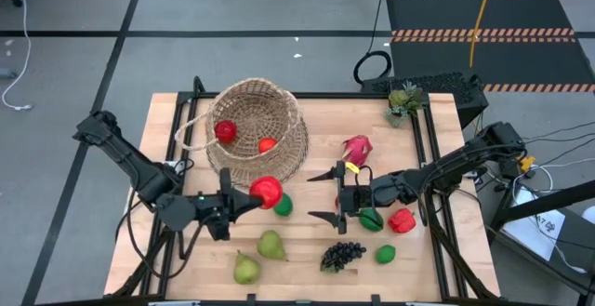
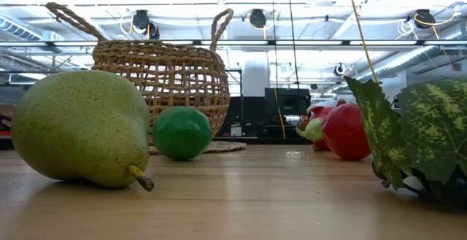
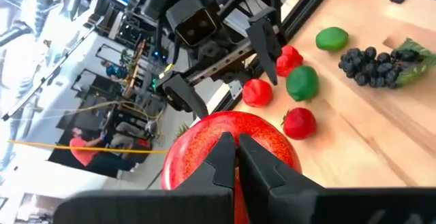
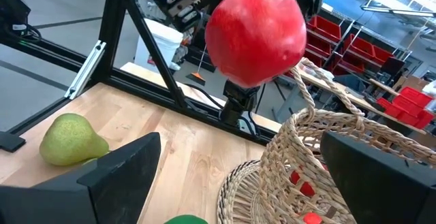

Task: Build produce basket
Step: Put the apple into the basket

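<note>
Closest to us in the left wrist view, the left pincer (image 3: 235,157) is clamped tight on a big red apple (image 3: 231,149). From above we see that same left pincer (image 1: 249,197) holding the red apple (image 1: 266,192) above the table (image 1: 307,250), just off the near side of the basket (image 1: 256,127). We take the basket as our landmark: it stands upright on the far left part of the table, its mouth turned up toward the overhead camera, with two small red fruits (image 1: 225,131) inside.

Just off the basket's near edge is a green lime (image 1: 283,205). Nearer the front edge than the basket lie two yellow-green pears (image 1: 270,246), and to the right of those a dark grape bunch (image 1: 342,255) and another lime (image 1: 385,253).

To the basket's right we find the right pincer (image 1: 330,195) with its fingers spread fully apart and nothing between them, pointing toward the basket. Beside it lie a pink dragon fruit (image 1: 356,149), a green fruit (image 1: 371,219) and a red pepper (image 1: 402,220). A small potted plant (image 1: 403,99) stands at the far right corner.

We can read no labels, brands or writing on anything.
</note>
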Motion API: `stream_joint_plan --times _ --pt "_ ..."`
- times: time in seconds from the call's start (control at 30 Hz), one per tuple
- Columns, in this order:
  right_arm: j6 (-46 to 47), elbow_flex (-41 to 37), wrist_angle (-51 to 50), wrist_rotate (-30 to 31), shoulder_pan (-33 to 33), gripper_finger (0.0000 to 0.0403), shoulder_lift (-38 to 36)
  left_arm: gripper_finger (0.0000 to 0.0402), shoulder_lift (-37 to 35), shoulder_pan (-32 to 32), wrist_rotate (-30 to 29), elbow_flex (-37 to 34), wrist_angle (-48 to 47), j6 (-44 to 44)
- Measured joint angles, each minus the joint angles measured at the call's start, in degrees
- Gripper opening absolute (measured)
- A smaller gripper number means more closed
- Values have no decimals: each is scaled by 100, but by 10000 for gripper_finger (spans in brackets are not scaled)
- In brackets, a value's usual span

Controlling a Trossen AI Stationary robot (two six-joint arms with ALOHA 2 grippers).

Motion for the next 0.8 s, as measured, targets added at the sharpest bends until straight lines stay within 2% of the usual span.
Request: stream_joint_plan --times 0.8 --pt "-2 0 2 2 0 392 0 10 -2 -24 1 0 235 -200"
